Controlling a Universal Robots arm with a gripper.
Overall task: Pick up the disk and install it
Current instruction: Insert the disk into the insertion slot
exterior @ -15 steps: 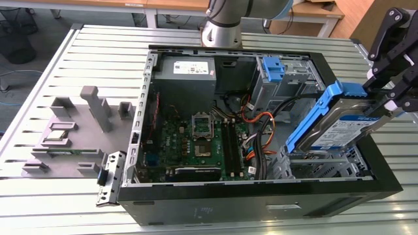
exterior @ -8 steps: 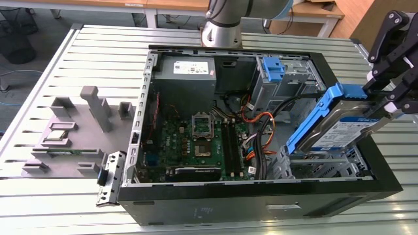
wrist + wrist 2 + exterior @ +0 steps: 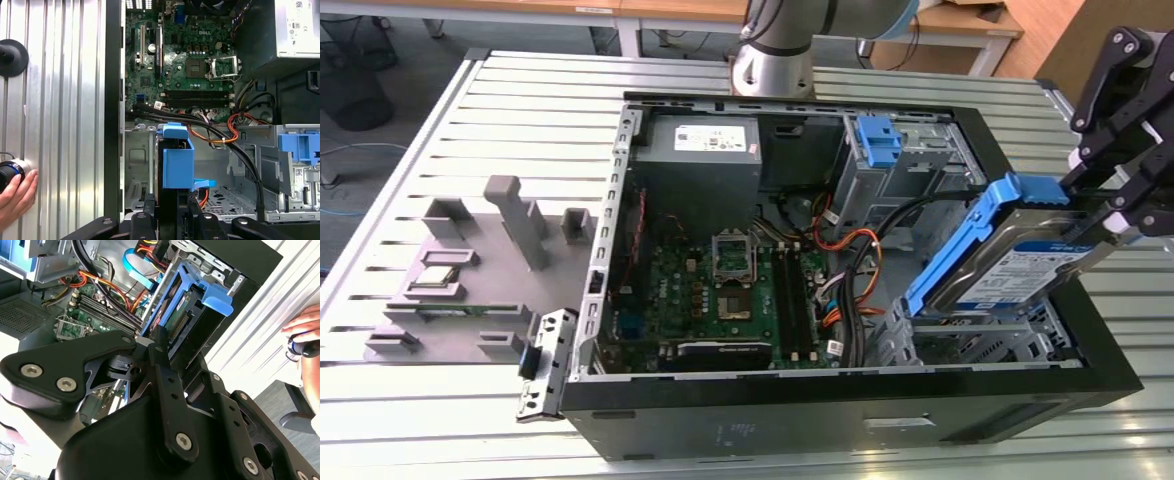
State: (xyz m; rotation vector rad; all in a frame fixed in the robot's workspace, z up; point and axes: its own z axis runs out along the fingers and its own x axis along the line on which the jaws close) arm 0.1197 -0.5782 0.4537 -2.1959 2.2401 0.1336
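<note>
Near the front corner of the open black computer case (image 3: 854,400), on the exterior view's right, the black end effector (image 3: 1105,212) is clamped on the flat silver-metal disk (image 3: 1014,268) with blue plastic side rails, which is tilted over the metal drive cage (image 3: 987,335). Farther in lie the green motherboard (image 3: 720,290) and the grey power-supply box (image 3: 700,150). The case rests on the slatted metal table (image 3: 520,100).

A lab: slotted aluminium workbench (image 3: 520,110), opened computer case (image 3: 720,425), desks (image 3: 670,10) behind.
</note>
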